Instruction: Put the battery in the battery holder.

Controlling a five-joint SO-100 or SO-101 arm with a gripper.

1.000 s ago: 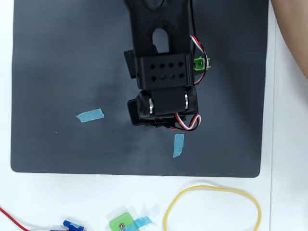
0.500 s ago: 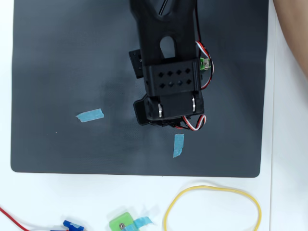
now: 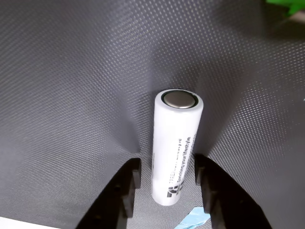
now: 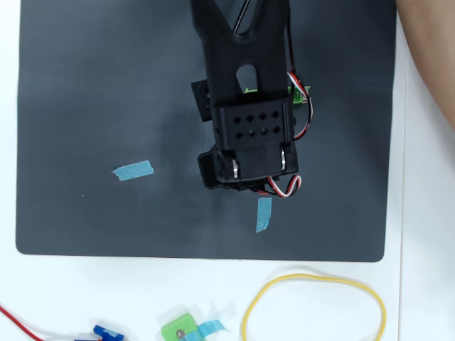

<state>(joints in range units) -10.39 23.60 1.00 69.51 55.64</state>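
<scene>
The battery (image 3: 175, 143), a white cell with black print near its close end, lies on the black mat (image 3: 71, 95) between my gripper's (image 3: 167, 169) two black fingers. The jaws straddle its near end, with a narrow gap on the left and the right finger about touching. The gripper looks open. A blurred bit of the bright-green battery holder (image 3: 285, 6) shows at the top right corner of the wrist view. In the overhead view the arm (image 4: 249, 106) covers the battery, and only green slivers of the holder (image 4: 293, 91) peek out beside it.
Two blue tape strips (image 4: 133, 170) (image 4: 264, 214) lie on the mat (image 4: 85, 85). Off the mat on the white table are a yellow rubber-band loop (image 4: 313, 275), a small squarish green piece with a screw (image 4: 181, 329) and a red wire (image 4: 14, 318). A person's arm (image 4: 434, 42) is at the top right.
</scene>
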